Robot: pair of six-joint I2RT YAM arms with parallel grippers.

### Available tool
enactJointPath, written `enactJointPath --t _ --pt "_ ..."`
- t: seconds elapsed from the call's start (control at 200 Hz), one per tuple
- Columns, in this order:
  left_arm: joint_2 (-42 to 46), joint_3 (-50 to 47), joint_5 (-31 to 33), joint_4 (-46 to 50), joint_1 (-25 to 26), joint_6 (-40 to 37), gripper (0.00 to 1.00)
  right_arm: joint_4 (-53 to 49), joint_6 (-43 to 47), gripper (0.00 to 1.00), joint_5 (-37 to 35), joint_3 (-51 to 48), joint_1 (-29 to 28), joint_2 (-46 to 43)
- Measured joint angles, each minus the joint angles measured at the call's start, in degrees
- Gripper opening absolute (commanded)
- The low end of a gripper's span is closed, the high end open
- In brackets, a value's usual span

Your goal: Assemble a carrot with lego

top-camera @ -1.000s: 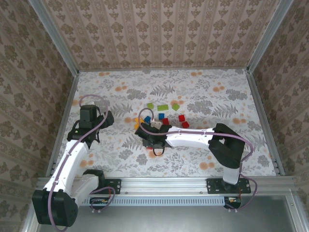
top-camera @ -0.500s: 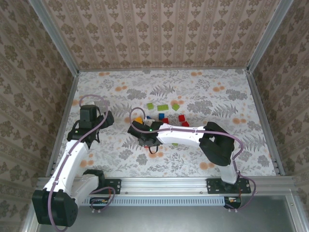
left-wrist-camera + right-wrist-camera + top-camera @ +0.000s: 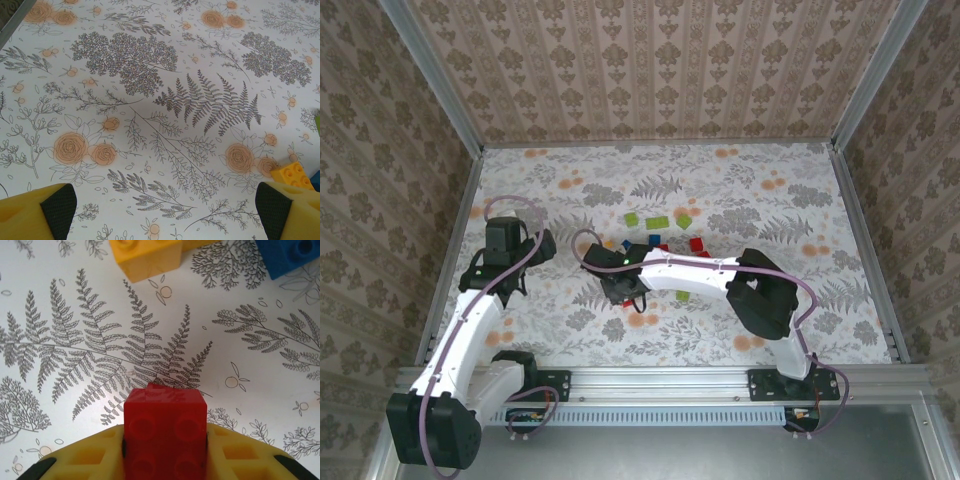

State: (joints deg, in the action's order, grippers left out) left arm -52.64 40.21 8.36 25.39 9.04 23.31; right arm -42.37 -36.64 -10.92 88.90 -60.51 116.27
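My right gripper [image 3: 165, 436] is shut on a red lego brick [image 3: 165, 410], studs toward the camera, held just above the floral mat. Ahead of it lie an orange-yellow brick [image 3: 147, 257] and a blue brick [image 3: 292, 255]. In the top view the right gripper [image 3: 620, 272] hangs just near of the orange brick [image 3: 608, 243] and blue brick [image 3: 626, 243]. My left gripper [image 3: 515, 243] stands open at mid-left, its yellow fingers [image 3: 50, 210] wide apart over bare mat, with an orange-yellow brick [image 3: 292, 175] at its right edge. The carrot is out of view.
Green bricks [image 3: 658, 222] lie in a row behind the cluster, with red bricks [image 3: 696, 243] to the right. Aluminium rails [image 3: 470, 200] and patterned walls enclose the mat. My right arm [image 3: 720, 275] stretches across the centre.
My right arm has swung its wrist leftward and slightly away, turning the red brick nearly in place. The left arm has not moved.
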Motion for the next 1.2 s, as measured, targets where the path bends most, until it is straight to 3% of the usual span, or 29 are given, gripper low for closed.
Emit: enactJointPath --t 0.22,0.57,1.2 --pt "0.04 0.02 0.00 0.02 0.00 0.00 0.95 -0.02 4.74 0.35 1.88 -0.24 0.92 -0.07" --pt "0.04 0.07 -0.02 0.02 0.00 0.00 0.95 3.45 -3.26 0.36 7.98 -2.36 3.39 -1.03" --pt "0.04 0.07 -0.04 0.02 0.00 0.00 0.95 1.64 -5.79 0.36 6.56 -0.59 2.69 0.81"
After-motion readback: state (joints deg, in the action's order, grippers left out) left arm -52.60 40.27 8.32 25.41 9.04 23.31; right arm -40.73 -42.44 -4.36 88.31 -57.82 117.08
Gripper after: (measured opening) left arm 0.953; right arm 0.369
